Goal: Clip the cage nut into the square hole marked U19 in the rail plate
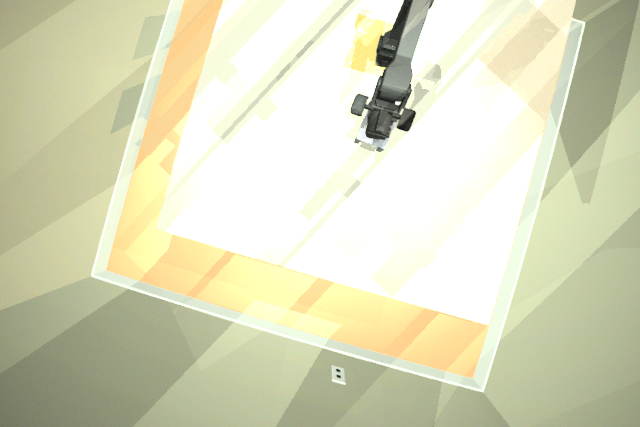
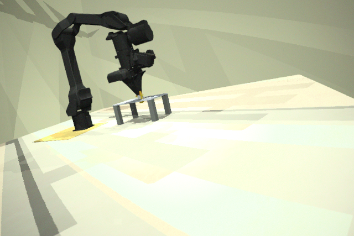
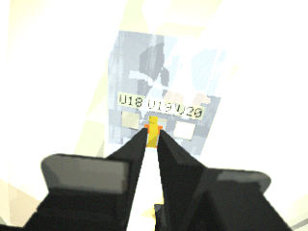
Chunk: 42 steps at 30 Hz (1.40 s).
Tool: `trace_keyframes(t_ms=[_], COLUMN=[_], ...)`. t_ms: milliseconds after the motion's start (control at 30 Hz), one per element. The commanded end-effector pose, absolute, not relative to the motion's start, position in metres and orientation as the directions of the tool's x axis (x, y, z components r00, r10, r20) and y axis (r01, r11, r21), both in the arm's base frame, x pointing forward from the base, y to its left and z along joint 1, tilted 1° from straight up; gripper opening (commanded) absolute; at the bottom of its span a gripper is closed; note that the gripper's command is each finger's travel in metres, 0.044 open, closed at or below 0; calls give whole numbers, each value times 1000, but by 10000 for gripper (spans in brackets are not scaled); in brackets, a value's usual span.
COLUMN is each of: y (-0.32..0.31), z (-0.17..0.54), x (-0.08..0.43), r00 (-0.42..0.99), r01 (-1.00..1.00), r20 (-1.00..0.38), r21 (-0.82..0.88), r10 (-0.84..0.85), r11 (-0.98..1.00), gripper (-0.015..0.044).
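Top: my end effector (image 1: 378, 127) (image 2: 139, 95) (image 3: 152, 133) is hovering over the rail plate (image 1: 370, 141) (image 2: 125, 102) (image 3: 125, 63). Exterior: I'm clamping the cage nut (image 2: 140, 96) (image 3: 152, 131) at plate level, part showing underneath; plate's standing on the desk (image 1: 248, 189) (image 2: 199, 199). Wrist: nut's covering part of the U19 hole (image 3: 162, 122).

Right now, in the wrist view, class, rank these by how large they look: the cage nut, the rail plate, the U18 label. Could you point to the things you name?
1. Rail plate (image 1: 363, 139) (image 2: 121, 103) (image 3: 130, 58)
Unsure: cage nut (image 2: 141, 96) (image 3: 153, 132) and U18 label (image 3: 130, 100) look too alike to rank.
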<state>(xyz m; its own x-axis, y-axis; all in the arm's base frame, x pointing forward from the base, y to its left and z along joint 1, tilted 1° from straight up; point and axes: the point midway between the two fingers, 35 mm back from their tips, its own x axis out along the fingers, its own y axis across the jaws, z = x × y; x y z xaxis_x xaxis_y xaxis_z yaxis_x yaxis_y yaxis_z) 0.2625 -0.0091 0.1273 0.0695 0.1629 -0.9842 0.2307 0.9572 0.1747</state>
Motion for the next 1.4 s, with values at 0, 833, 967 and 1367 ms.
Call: trace_keyframes(t_ms=[0,833,967,1367], y=[-9,-11,-11,-13], z=[127,126,126,125], x=[263,262,262,262], r00=[74,84,85,90], r01=[227,223,222,221], r20=[-982,-973,-971,-966], r21=[188,229,237,256], r10=[175,215,223,242], r11=[956,948,946,941], gripper=[23,23,23,23])
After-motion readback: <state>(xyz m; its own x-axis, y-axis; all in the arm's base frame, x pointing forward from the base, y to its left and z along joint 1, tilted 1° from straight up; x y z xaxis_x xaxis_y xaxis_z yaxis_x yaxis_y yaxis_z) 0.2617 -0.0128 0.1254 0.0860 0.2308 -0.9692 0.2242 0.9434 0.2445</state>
